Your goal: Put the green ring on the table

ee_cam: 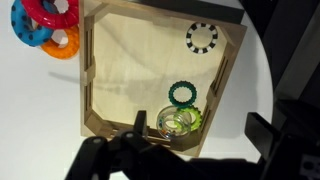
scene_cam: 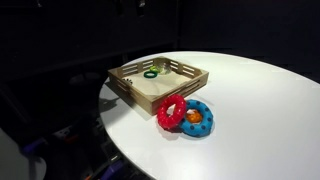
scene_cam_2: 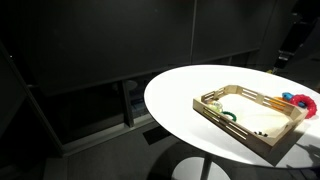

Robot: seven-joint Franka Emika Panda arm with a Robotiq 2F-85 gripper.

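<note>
The green ring (ee_cam: 182, 94), small, dark green and toothed, lies flat inside the light-wood tray (ee_cam: 87, 80), near its right wall in the wrist view. It also shows in both exterior views (scene_cam: 151, 73) (scene_cam_2: 228, 116). The tray stands on the round white table (scene_cam: 260, 110). My gripper (ee_cam: 199, 127) is open and empty. It hangs above the tray's near right corner, with the ring just beyond the fingertips. One finger is over the tray and the other over the bare table.
In the tray, a clear ring with a light-green ring (ee_cam: 177, 122) lies beside the green ring, and a black-and-white toothed ring (ee_cam: 201, 37) lies at the far corner. A red ring (scene_cam: 170, 110), a blue ring and an orange ring lie on the table beside the tray.
</note>
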